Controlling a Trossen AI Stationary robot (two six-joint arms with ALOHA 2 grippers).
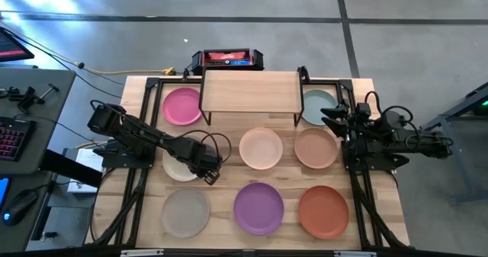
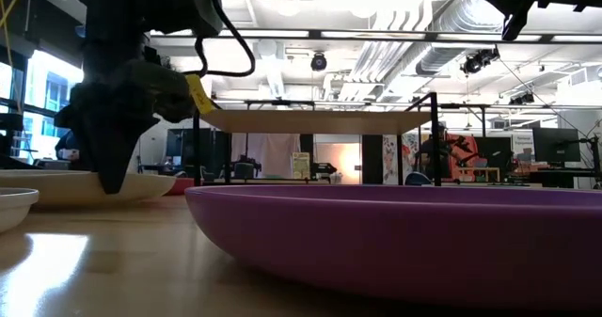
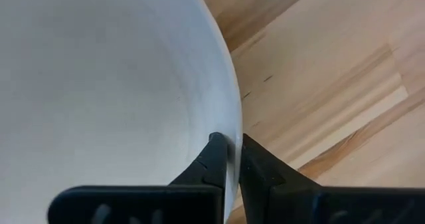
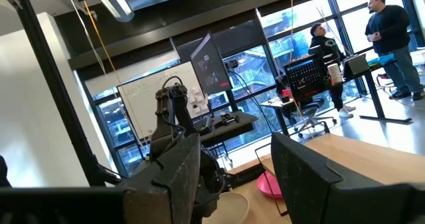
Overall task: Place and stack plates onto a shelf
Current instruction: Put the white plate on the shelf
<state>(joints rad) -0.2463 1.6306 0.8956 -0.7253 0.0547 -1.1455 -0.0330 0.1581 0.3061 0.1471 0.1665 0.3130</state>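
The left pincer is clamped on the thin rim of a round, smooth, matte off-white plate on the grained wooden tabletop.

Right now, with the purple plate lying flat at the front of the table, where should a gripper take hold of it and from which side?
Probably by the rim. The purple plate lies flat and shallow with a raised, flaring edge, so one finger goes inside and one outside, coming down from above. The left gripper pinches the white plate that way. The edge facing that arm looks nearest.
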